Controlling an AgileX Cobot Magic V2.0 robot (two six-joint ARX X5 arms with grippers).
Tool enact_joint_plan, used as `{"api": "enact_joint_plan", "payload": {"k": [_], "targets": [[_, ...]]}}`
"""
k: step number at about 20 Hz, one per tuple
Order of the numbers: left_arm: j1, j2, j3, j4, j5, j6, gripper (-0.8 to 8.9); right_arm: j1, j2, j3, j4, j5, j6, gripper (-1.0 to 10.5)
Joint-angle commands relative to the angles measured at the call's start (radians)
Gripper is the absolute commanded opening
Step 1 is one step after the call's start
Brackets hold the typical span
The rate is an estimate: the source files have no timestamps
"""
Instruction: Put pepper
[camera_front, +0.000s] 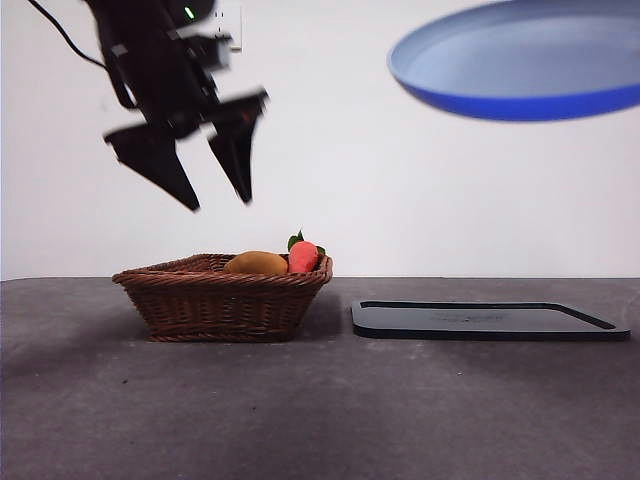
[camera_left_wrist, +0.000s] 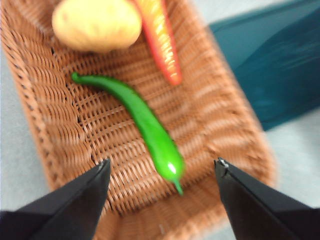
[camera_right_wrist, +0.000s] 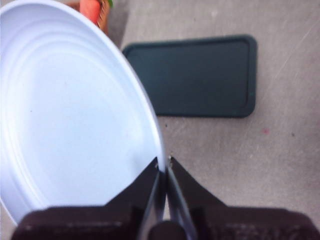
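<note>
pepper (camera_left_wrist: 150, 125): 1 | potato (camera_left_wrist: 96, 24): 1 | carrot (camera_left_wrist: 162, 37): 1 | basket (camera_front: 220, 300): 1 | plate (camera_front: 520, 70): 1 | tray (camera_front: 490, 320): 1

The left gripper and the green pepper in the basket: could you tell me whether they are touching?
Apart. The left wrist view shows the left gripper open above the basket, both tips clear of the green pepper.
</note>
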Motion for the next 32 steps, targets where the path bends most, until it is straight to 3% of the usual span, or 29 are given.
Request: {"api": "enact_joint_plan", "payload": {"k": [1,8,15,26,32], "targets": [[-0.016,0.085,0.050,0.008,-0.042,-0.010,3.63,0.000,-0.023,0.023,0.014,-0.002,0.032,0.1],[-0.030,0.245,0.067,0.053,-0.067,-0.037,3.63,0.000,-0.054,0.023,-0.001,-0.002,0.039,0.1],[-0.045,0.289,0.067,0.063,-0.067,-0.057,3.59,0.000,-0.051,0.023,0.000,-0.002,0.034,0.1],[-0.056,0.291,0.067,0.040,-0.063,-0.088,1.19,0.000,-0.051,0.023,0.002,-0.003,0.026,0.1],[-0.053,0.258,0.067,0.016,-0.064,-0.097,1.08,0.000,-0.033,0.023,0.001,-0.003,0.026,0.1]]}}
